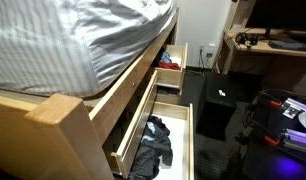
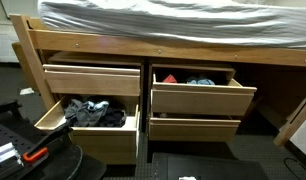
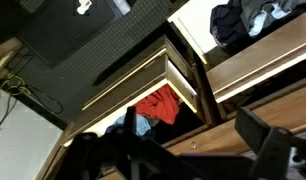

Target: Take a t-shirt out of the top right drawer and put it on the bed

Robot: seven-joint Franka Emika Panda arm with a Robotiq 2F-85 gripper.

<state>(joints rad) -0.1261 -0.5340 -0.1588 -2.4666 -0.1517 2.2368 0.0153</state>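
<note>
Hovers, gripper (image 3: 178,160) splayed and empty, facing top right drawer (image 3: 186,86) holding red t-shirt (image 3: 158,105); dark clothes (image 2: 91,112) in 1 lower drawer (image 2: 103,138).

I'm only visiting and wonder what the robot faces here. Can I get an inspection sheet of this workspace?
Surface: bed on a wooden frame, rumpled grey sheet.
Job's things: top right drawer open; red garment and blue garment inside.
Clutter: lower left drawer open, holding dark clothes.
Grippers: gripper open, holding nothing, apart from the drawers.
Cables: several cables at the left of the wrist view.
Surroundings: desk and black cabinet beside the bed.
</note>
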